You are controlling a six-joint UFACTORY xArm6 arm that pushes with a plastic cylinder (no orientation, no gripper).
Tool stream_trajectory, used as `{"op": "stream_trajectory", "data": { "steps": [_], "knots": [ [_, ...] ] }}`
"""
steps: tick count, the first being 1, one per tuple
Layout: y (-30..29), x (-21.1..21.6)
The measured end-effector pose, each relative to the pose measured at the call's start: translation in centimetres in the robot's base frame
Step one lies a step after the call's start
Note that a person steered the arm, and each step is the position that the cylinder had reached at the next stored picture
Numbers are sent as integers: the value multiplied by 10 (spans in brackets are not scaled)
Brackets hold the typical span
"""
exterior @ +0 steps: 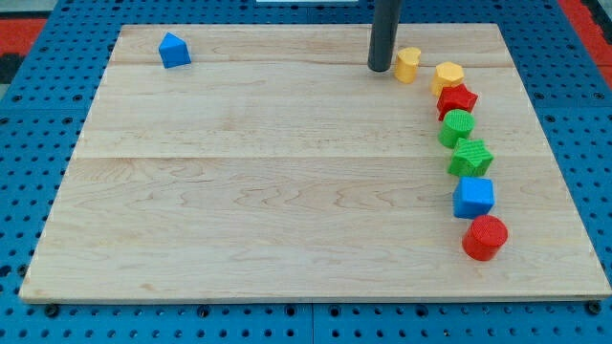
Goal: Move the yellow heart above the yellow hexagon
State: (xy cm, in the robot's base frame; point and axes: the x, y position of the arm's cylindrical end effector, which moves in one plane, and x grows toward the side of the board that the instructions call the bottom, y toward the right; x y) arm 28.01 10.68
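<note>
Nearest, at the lower right of the frame, a red cylinder (pixel 485 237) is sitting on the bench (pixel 268 191), with a blue cube (pixel 473 197) just behind it. Farther back the curved row is continuing with a green star (pixel 470 156), a green cylinder (pixel 456 127) and a red star (pixel 457 99). Then the yellow hexagon (pixel 448 75) is lying at the upper right, and the yellow heart (pixel 408 64) is sitting just to its upper left, so the job is looking nearly done, needing perhaps a nudge rightward. My tip (pixel 381 69) is resting just left of the heart; there is no pincer to report. A blue block (pixel 174 50) is lying at the far upper left.
</note>
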Motion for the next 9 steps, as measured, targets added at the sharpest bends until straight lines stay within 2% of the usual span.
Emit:
{"op": "stream_trajectory", "data": {
  "steps": [3,4,5,6,9],
  "knots": [
    [36,-40],
    [42,-41],
    [10,-35],
    [7,-9],
    [66,-24]
  ]
}}
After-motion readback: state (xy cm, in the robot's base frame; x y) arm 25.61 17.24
